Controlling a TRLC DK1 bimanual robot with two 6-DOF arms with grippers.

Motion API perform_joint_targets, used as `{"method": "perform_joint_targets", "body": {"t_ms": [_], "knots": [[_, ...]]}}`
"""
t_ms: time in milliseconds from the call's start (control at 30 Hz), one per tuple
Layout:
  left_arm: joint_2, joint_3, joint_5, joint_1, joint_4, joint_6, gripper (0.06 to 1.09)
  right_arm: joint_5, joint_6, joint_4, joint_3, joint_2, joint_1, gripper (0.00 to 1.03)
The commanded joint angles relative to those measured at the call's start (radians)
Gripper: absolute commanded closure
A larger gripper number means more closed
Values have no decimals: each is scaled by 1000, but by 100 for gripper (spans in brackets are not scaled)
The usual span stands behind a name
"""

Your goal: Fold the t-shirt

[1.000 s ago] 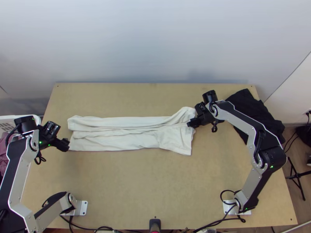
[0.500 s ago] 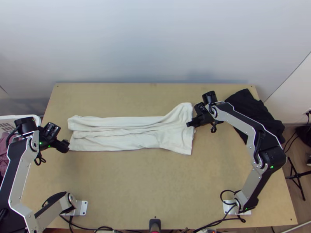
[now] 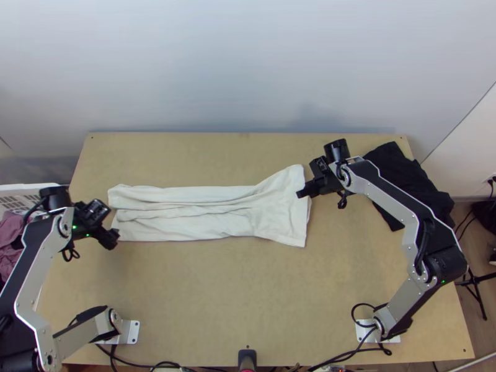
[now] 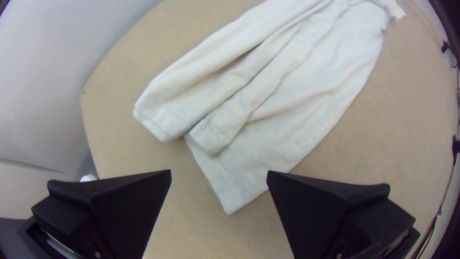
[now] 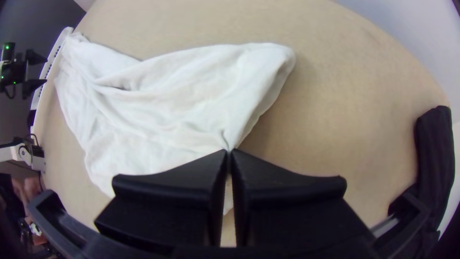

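We had the t-shirt (image 3: 186, 214) laid out along the worktop (image 3: 248, 297), closer to its far edge than its near one. It was gathered lengthwise into a long, creased strip that flared toward the right edge. The right tool (image 5: 229, 152) was clenched on a pinch of the hem at that flared end, presumably to anchor it, or to draw its loose cloth straight. The left tool (image 4: 219, 171) stood wide apart, grasping nothing, by the near corner of the strip's narrow end; we took it to be lining up on that corner. With a grip at each end we could have pulled the strip taut, though a pinch so small might well have slipped or bunched the layers.

The worktop was pale, plain wood, with black cloth (image 3: 412, 186) heaped at its far right corner, out of the way of the folding. Past the left edge stood a white basket (image 3: 37, 186) with pinkish cloth (image 3: 9, 239) in it. A pale wall (image 3: 248, 62) rose behind the far edge, and a black tripod (image 3: 474, 282) stood on the floor beyond the right one.
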Motion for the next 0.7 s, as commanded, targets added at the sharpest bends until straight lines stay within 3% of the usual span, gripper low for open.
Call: {"method": "perform_joint_targets", "body": {"t_ms": [0,200,667], "knots": [[110,54,88,-1,-61,118,14,-3,7,-3,4,-37,8,99],[254,132,112,32,-33,152,14,-1,7,-3,-9,-60,8,99],[391,198,52,-3,-35,111,14,-1,5,-3,-9,-72,-3,99]]}}
